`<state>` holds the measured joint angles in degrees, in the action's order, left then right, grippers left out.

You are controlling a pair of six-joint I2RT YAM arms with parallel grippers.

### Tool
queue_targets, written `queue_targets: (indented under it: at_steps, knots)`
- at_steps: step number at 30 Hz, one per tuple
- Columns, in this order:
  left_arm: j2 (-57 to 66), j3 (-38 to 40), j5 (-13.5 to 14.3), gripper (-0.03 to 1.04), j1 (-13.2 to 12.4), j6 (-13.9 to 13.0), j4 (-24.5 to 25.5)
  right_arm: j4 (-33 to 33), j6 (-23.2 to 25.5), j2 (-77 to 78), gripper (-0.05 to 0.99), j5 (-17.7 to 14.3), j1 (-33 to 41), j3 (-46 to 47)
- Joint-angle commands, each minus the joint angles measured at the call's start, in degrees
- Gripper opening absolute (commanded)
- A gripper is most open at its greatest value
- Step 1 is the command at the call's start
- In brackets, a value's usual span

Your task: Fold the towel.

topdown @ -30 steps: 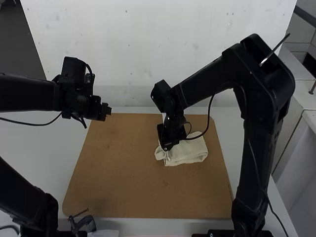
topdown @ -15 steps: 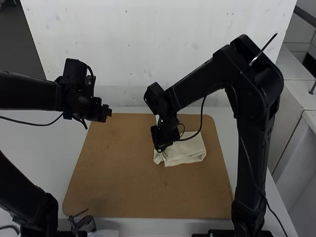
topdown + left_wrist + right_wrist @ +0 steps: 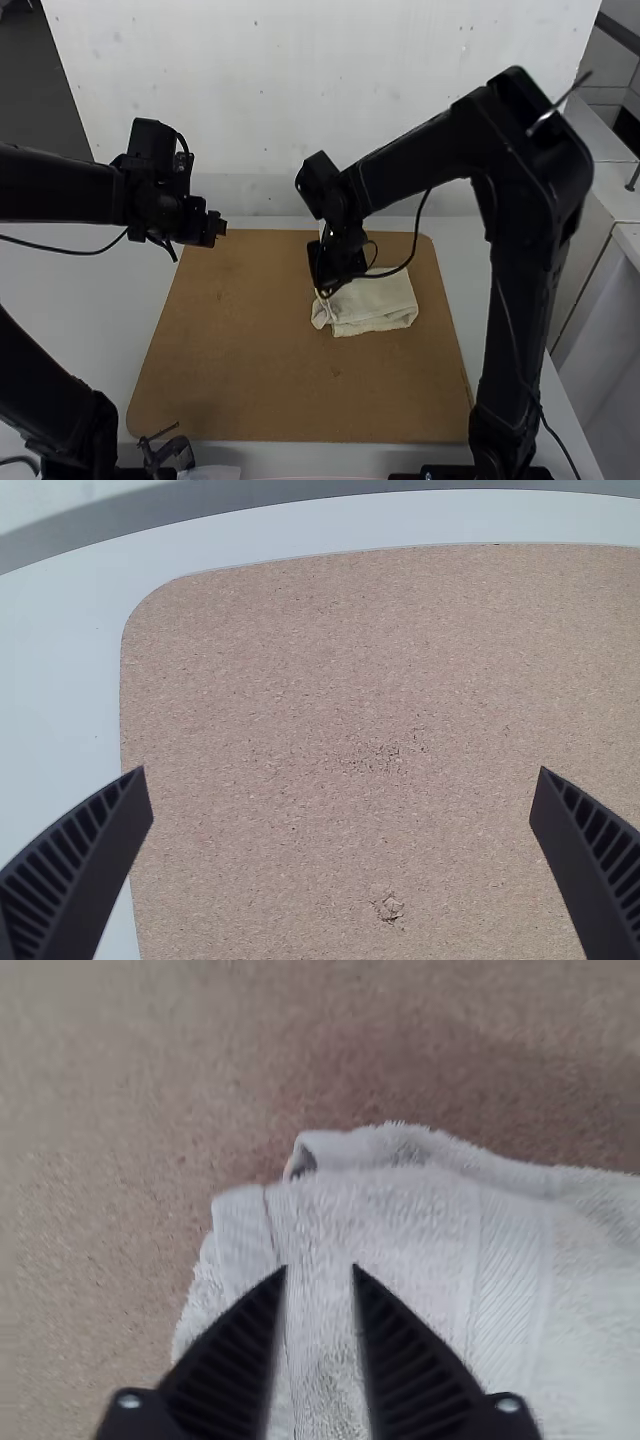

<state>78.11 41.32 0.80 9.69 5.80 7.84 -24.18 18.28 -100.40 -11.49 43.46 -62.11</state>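
Brown board (image 3: 230, 385) lies on white table (image 3: 80, 280) before you. Towel (image 3: 382, 305) sits right of board's middle, folded in layers, left end rumpled. Your right gripper (image 3: 328, 290) is at that rumpled end, fingers parted by narrow gap, towel visible between them. Your left gripper (image 3: 220, 228) hangs near board's far left corner, well apart from towel, fingers spread wide with board seen between.

The high view is well lit, the left arm (image 3: 60, 185) and right arm (image 3: 515, 270) rendered nearly black. The left wrist view is brightly lit; in the right, soft shadow is cast beside the terry towel (image 3: 400, 1220).
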Motion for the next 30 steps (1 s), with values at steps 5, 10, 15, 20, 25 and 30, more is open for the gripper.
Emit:
queue_targets:
  at_steps: [5, 10, 15, 20, 25, 30]
  knots:
    - [-0.85, -0.45, -0.89, 0.97, -1.17, -1.85, -0.45, 0.45, -2.64, 14.09, 0.98, -1.43, -7.6, 1.9]
    - [-1.99, -0.45, -0.89, 0.97, -2.49, -2.64, -0.45, 4.32, -8.18, 21.03, 0.97, -1.08, -17.62, 7.79]
    - [-7.62, -0.28, -0.27, 0.97, -2.84, -3.34, 1.39, 9.16, -12.22, 28.42, 0.97, 0.59, -27.03, 13.59]
    - [-16.32, -0.36, 0.08, 0.97, -2.31, -3.43, 5.44, 14.78, -13.1, 39.4, 0.97, 2.26, -29.84, 21.33]
    - [-24.67, -2.91, 4.48, 0.97, 0.24, -3.08, 6.67, 15.92, -13.1, 51.97, 0.97, 1.73, -30.37, 27.65]
    - [-33.19, -6.25, 5.79, 0.97, 1.38, -3.17, 5.7, 16.36, -13.19, 64.01, 0.97, 0.06, -32.3, 33.01]
